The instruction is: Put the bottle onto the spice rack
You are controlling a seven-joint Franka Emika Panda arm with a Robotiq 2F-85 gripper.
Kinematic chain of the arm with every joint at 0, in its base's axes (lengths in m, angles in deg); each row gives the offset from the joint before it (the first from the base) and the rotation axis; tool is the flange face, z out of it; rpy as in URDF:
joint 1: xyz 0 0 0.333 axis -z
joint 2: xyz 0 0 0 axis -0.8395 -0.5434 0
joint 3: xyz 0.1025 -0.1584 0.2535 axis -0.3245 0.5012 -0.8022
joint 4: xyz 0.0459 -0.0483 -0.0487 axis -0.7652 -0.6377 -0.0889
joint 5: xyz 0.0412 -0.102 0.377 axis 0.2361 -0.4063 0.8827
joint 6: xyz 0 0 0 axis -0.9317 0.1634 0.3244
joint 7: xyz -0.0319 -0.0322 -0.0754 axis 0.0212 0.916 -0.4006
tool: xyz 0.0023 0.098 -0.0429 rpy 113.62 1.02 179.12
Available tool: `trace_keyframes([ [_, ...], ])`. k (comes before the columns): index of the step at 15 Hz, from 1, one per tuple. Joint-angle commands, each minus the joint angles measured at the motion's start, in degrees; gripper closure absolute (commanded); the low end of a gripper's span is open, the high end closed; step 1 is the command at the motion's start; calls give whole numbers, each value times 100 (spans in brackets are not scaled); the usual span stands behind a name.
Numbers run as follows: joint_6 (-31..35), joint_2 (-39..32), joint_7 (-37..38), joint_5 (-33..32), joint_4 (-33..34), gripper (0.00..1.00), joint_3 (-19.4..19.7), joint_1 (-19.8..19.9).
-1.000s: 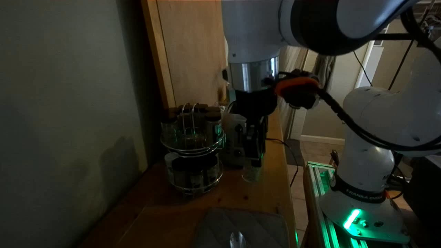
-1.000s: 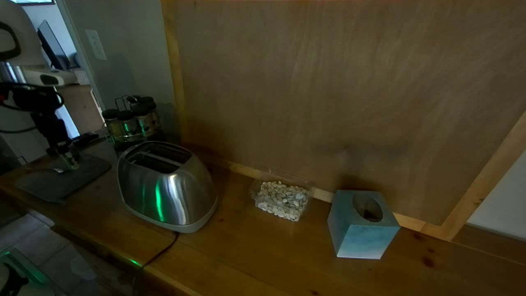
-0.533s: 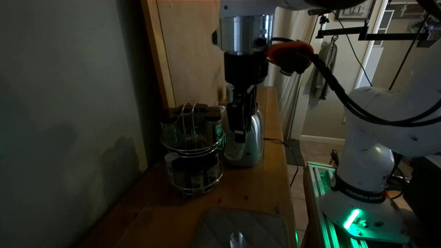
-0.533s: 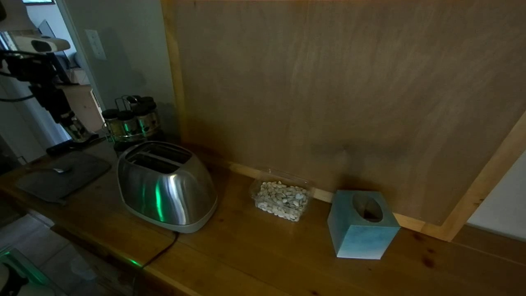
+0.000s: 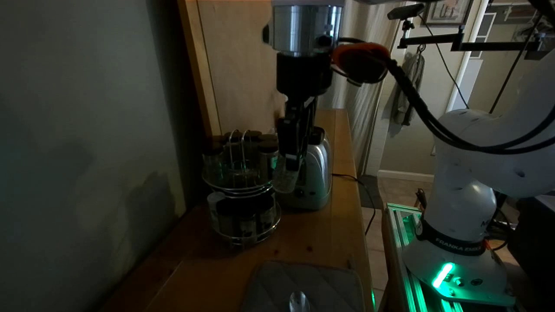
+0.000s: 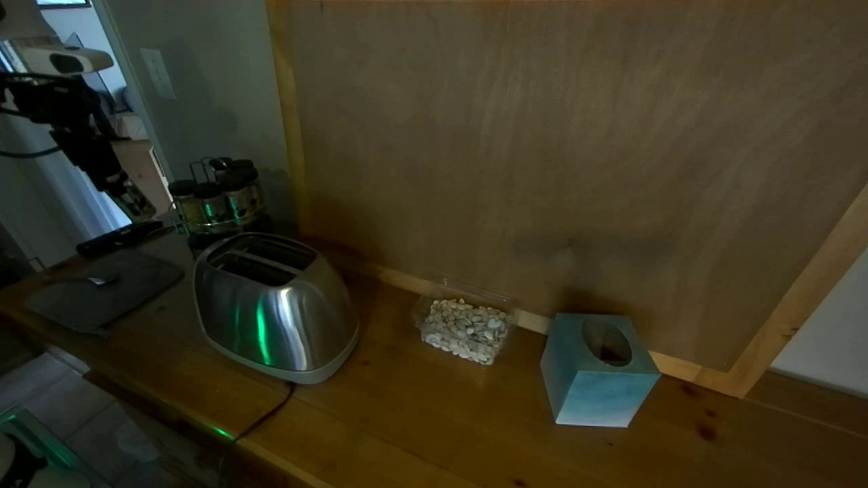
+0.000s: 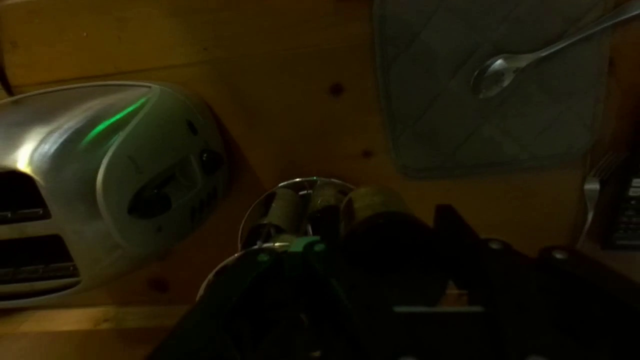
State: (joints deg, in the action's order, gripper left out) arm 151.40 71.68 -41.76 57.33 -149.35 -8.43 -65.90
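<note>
small greyish cylindrical glass-looking spice bottle [image 5: 285, 178]: up in the air off the control end of the rounded silver metal toaster [image 5: 315, 186], and pretty tilted.
black two-finger gripper [image 5: 289, 162]: clamped on that bottle; the wrist view has its fingers [image 7: 450, 225] on both sides of the dark top.
round two-tier metal wire spice rack [image 5: 237, 189]: stands close by the toaster's control end. Bottle's just beside it, but whether they're touching I honestly can't tell.
dark-lidded glass jars [image 5: 269, 151]: sat round the rack's upper tier, so near the toaster, with more jars packed in below (pretty murky down there).
grey quilted fabric mat [image 5: 303, 281]: lying flat, farther from the toaster than the rack is.
shiny silver metal spoon [image 7: 495, 80]: on that mat, so well apart from the toaster.
thin silver metal fork [image 7: 593, 190]: by the mat's edge, even farther from the toaster, near a black keyed gadget [image 7: 629, 212] that the wrist view cuts off.
clear plastic box [image 6: 487, 297]: on the opposite side of the toaster from the rack, holding pale pebble-like bits [image 6: 468, 332].
pale blue square-sided box [image 6: 600, 403]: past the pebbly stuff, well apart from the toaster, oval hole in its top.
thin black cord [image 6: 277, 408]: trails from the toaster over the edge of the orange-brown wooden counter [image 6: 434, 427].
big light-brown wood panel [image 6: 542, 149]: up behind the toaster in an exterior view.
white robot arm [image 5: 468, 143]: base is well apart from the toaster, off past the counter's edge, green light glowing on it.
</note>
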Motion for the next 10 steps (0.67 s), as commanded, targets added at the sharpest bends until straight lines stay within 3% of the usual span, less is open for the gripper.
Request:
trace_keyframes([
  [1, 15, -37, -165, -256, 361, 75, 29, 153],
  [10, 375, -475, -623, -194, 581, 75, 385, 319],
])
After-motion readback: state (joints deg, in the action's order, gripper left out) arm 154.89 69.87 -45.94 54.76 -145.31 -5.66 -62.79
